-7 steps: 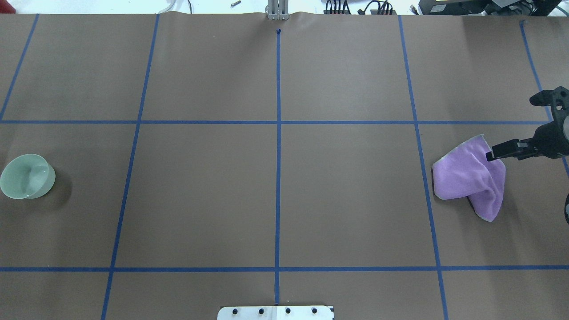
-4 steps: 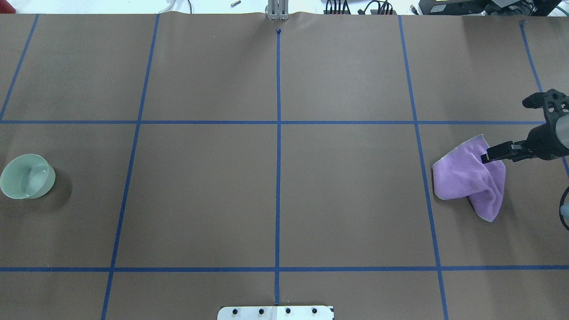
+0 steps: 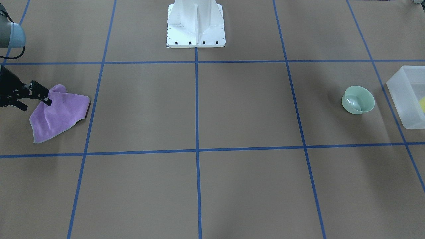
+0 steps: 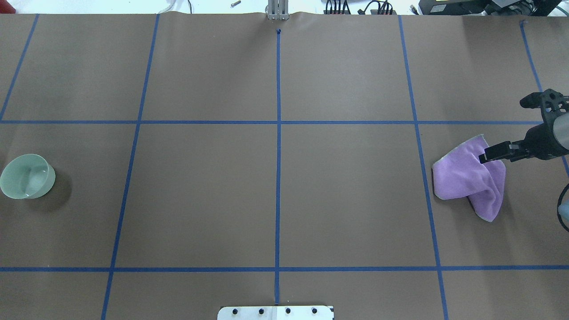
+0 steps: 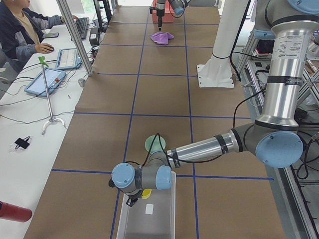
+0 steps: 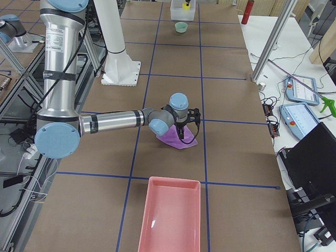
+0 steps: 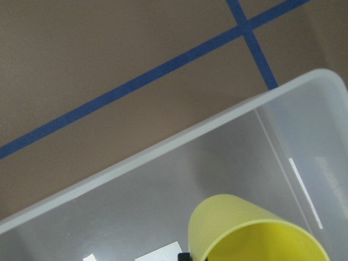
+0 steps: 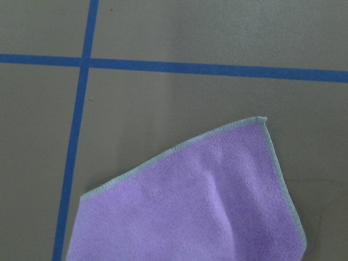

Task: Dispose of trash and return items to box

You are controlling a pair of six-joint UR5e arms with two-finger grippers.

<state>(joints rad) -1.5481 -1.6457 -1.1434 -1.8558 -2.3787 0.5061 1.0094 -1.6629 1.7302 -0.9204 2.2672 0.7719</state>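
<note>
1. Left tool (image 5: 131, 201): you only get it clearly in the left side view. It points down into the end of the box (image 7: 163, 151) nearest the bowl. Its jaws are closed on the cup.
2. Cup (image 7: 244, 231): yellow, inside the box outline and right beside the left tool. It's tilted, mouth toward the left wrist camera. It's clamped in the left tool.
3. Bowl (image 4: 26, 176): mint green, upright on the desk (image 4: 200, 200) at the robot's far left. It's near the box, not touching it.
4. Right tool (image 4: 482, 158): points down over the purple cloth (image 4: 464, 180). Its jaws are wide open, and it isn't gripping the cloth.
5. Cloth: on the desk at the robot's right, partly folded over itself. One hemmed corner fills the lower half of the right wrist view.
6. Pink tray (image 6: 170, 220): at the desk's right end, apart from the cloth.
</note>
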